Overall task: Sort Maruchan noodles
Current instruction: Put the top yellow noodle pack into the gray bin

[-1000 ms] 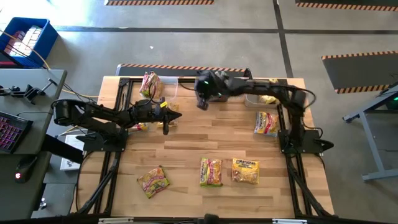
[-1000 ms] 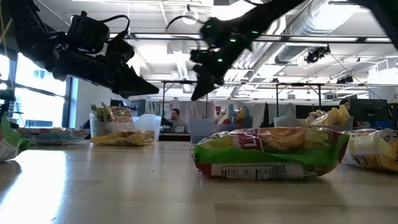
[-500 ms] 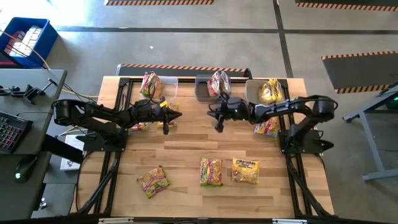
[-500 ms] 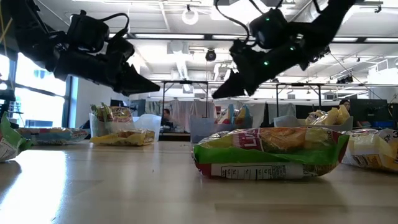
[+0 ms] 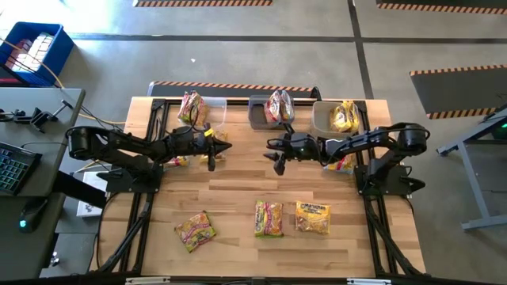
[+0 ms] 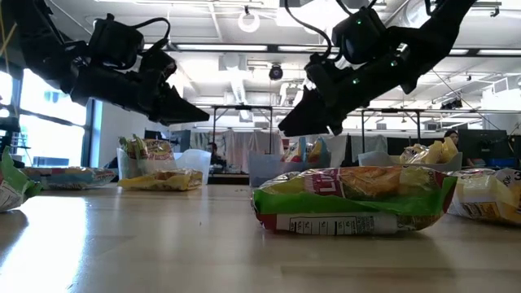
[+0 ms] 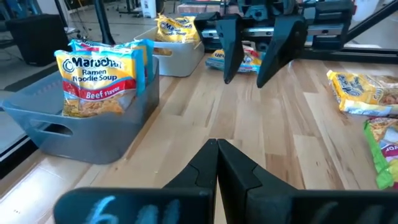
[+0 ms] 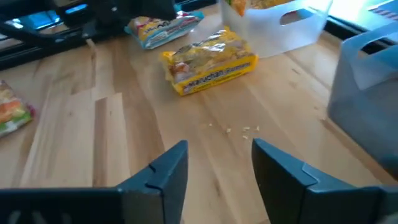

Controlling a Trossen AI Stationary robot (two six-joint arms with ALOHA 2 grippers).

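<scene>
High view, packet (image 5: 339, 164) half hidden under right arm — right gripper (image 5: 276, 165) parted, empty

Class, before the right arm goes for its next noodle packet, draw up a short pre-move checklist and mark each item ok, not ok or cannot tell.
1. Right gripper open and empty: ok; its fingers stand apart over bare wood.
2. Left gripper clear of the right arm's path: ok; shut, above the table's left half.
3. Middle bin able to take more: cannot tell; the beef packet stands upright in it.
4. Packets left to sort: ok; the yellow packet lies loose on the table.
</scene>
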